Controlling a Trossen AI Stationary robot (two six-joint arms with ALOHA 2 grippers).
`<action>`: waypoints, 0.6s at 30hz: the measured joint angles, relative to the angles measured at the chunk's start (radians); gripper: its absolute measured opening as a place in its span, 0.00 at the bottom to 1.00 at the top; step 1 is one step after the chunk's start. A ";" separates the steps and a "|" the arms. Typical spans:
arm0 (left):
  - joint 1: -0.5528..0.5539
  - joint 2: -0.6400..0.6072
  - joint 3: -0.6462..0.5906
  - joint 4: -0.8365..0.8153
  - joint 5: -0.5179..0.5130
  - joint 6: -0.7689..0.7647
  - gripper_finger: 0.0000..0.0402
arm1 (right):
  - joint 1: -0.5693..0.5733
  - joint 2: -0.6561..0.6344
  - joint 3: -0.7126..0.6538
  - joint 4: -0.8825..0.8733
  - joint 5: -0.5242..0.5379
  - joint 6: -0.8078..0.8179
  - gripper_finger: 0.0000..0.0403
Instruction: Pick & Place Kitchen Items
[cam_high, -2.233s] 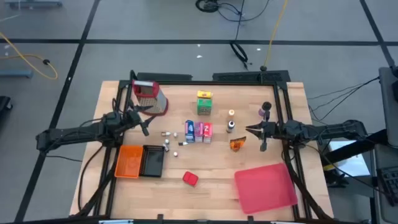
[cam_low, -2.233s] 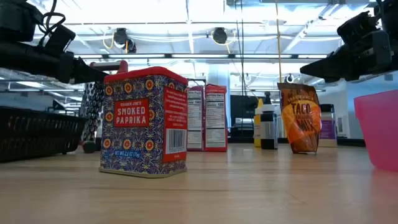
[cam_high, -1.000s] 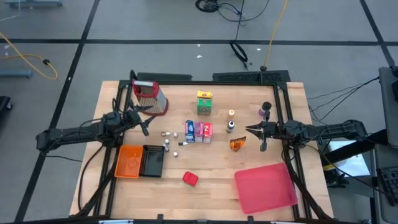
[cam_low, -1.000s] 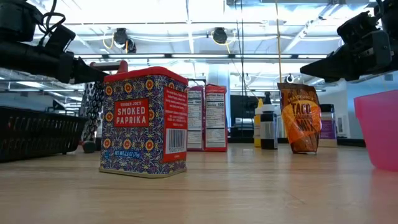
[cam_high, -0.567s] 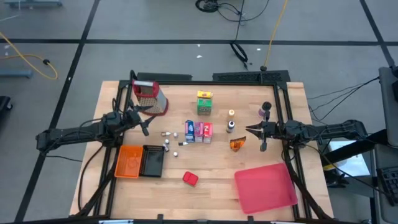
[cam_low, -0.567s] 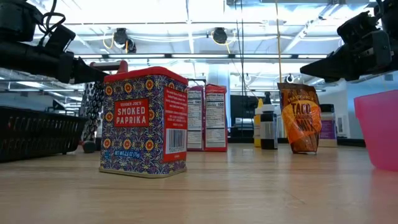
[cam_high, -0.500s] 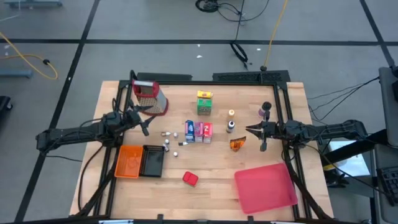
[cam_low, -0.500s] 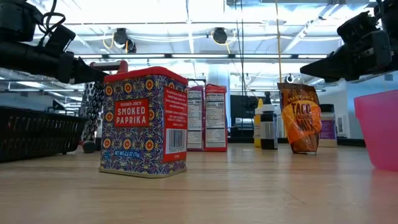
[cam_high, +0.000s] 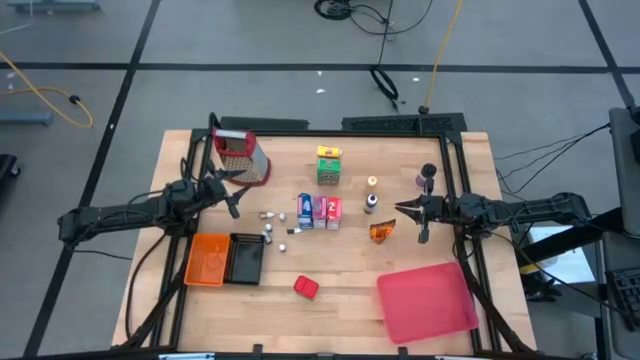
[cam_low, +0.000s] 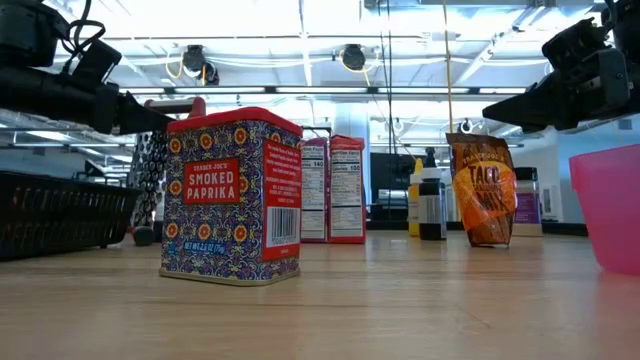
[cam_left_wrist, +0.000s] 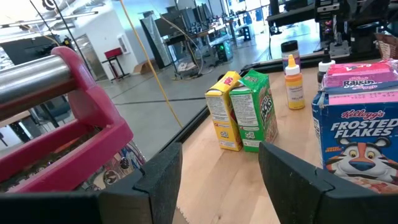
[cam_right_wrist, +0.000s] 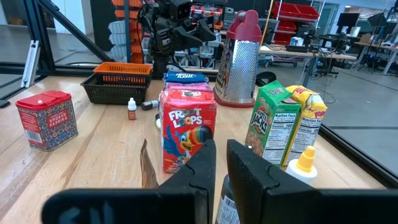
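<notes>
Nothing has been moved: left end effector (cam_high: 234, 199) held open beside the grater (cam_high: 240, 157), right end effector (cam_high: 421, 218) closed, empty; the grater could be knocked by a careless reach.

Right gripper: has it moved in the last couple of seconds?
No. In the high view the right gripper sits in the same spot beside the orange packet.

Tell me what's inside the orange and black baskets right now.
Neither the orange basket nor the black basket shows anything inside from above. Their mesh walls hide the floors in the low view.
</notes>
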 joint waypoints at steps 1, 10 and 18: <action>0.000 0.000 0.000 0.000 0.000 0.000 0.54 | 0.000 0.000 0.000 0.000 0.000 0.000 0.08; 0.000 0.000 0.000 0.000 0.000 0.000 0.54 | 0.000 0.000 0.000 0.000 0.000 0.000 0.08; 0.000 0.000 0.000 0.000 0.000 0.000 0.54 | 0.000 0.000 0.000 0.048 -0.002 0.024 0.08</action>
